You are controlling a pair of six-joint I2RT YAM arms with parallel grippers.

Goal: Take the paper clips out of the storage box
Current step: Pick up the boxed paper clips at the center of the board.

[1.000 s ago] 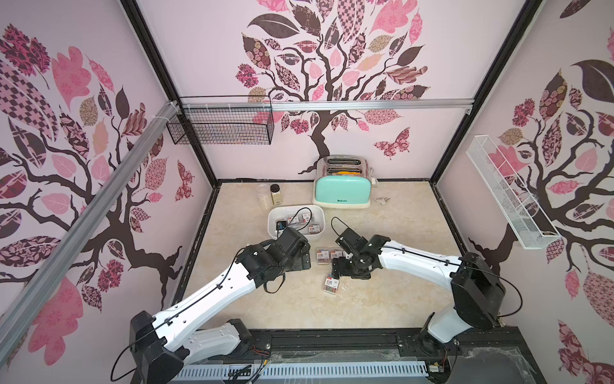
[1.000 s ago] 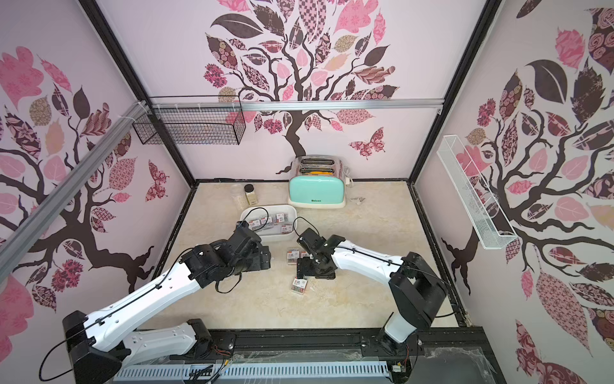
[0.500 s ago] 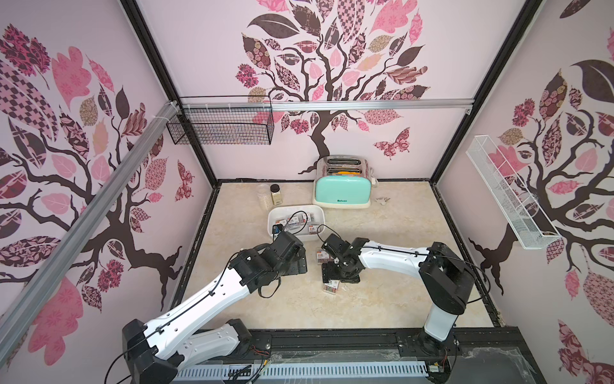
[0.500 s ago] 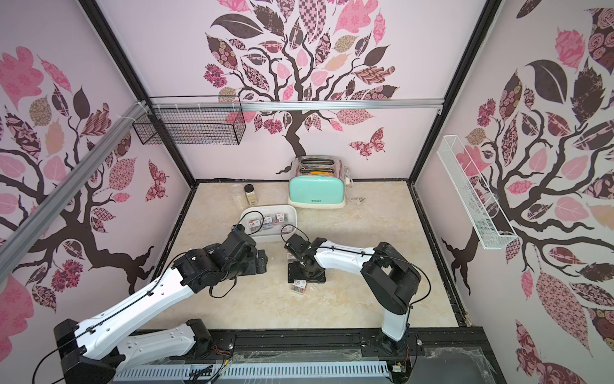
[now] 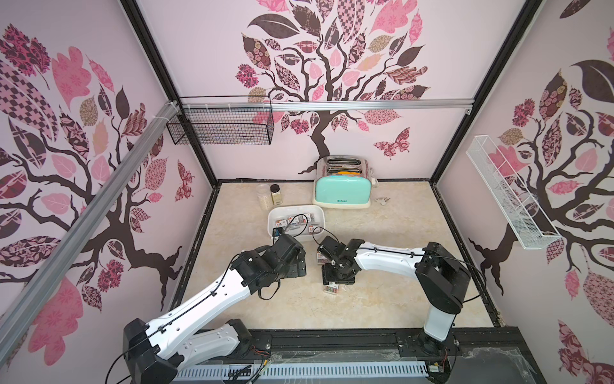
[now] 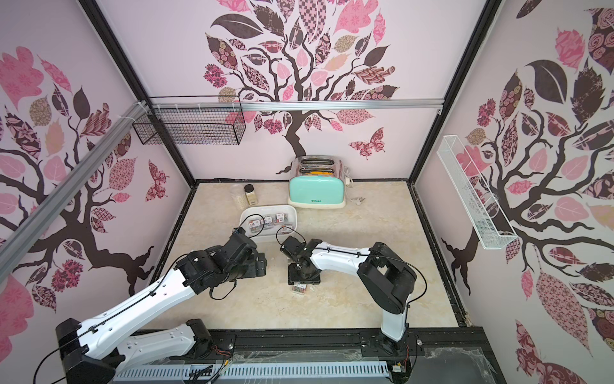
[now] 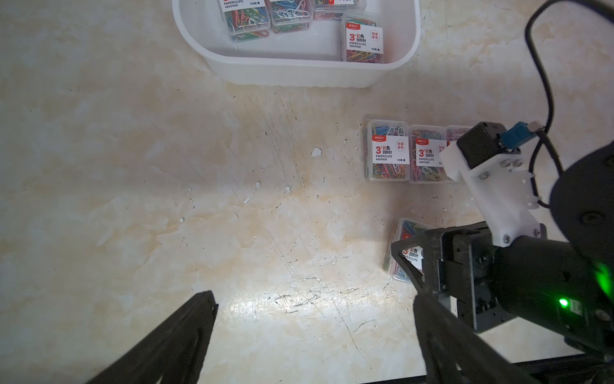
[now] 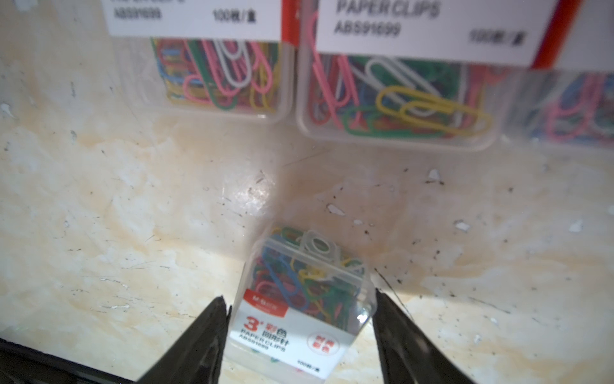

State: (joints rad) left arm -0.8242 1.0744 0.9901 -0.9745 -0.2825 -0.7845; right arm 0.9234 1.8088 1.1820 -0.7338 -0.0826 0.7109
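Straddling one case of paper clips (image 8: 309, 276) lying on the table (image 8: 133, 199), the right gripper (image 8: 300, 301) sets a finger at each side; touching or just short, I cannot tell. More cases (image 7: 387, 151) lie in a row nearby, and several sit in the storage box (image 7: 299, 73). The left gripper (image 7: 315, 332) hangs wide open over bare table. Likely step: repositioning an unloaded case — next needs a square, firm pinch.
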